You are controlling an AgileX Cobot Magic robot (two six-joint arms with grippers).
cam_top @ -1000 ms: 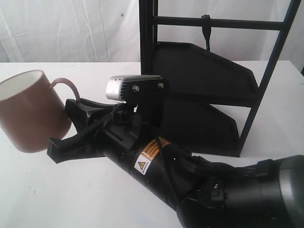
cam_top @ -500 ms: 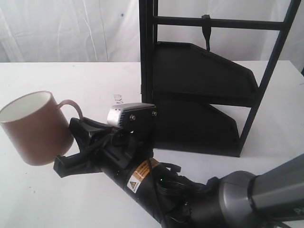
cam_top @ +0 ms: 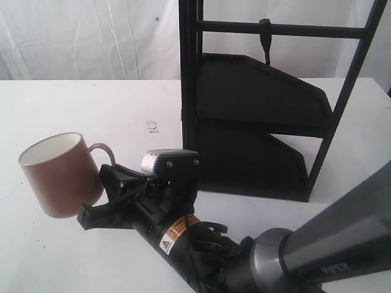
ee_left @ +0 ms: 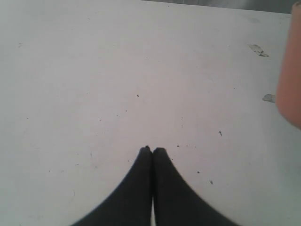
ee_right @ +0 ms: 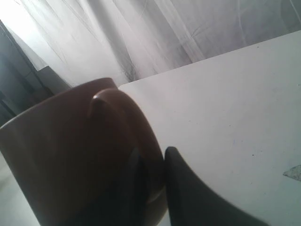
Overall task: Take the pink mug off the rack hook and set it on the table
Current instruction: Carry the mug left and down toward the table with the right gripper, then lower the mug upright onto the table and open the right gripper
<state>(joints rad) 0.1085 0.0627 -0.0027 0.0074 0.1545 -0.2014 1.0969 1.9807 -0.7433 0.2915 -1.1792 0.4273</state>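
Observation:
The pink mug (cam_top: 58, 177) hangs at the left of the white table (cam_top: 91, 104), tilted slightly, its cream inside showing. Its base is clear of the tabletop. My right gripper (cam_top: 99, 192) reaches across from the right and is shut on the mug's thin loop handle (cam_top: 105, 149). In the right wrist view the handle (ee_right: 141, 127) sits pinched in the right gripper (ee_right: 154, 155). The rack hook (cam_top: 264, 30) on the top crossbar is bare. My left gripper (ee_left: 151, 149) is shut on nothing above the table, with the mug's side (ee_left: 291, 70) at the frame's edge.
The tall black frame rack (cam_top: 189, 91) with two slanted black shelves (cam_top: 256, 91) stands at the back right. A scrap of clear tape (cam_top: 151, 126) lies on the table near the rack's left post. White curtains hang behind the table.
My right gripper has carried the mug downward and a little to the right, but is still well above the table. The mug now sits more upright.

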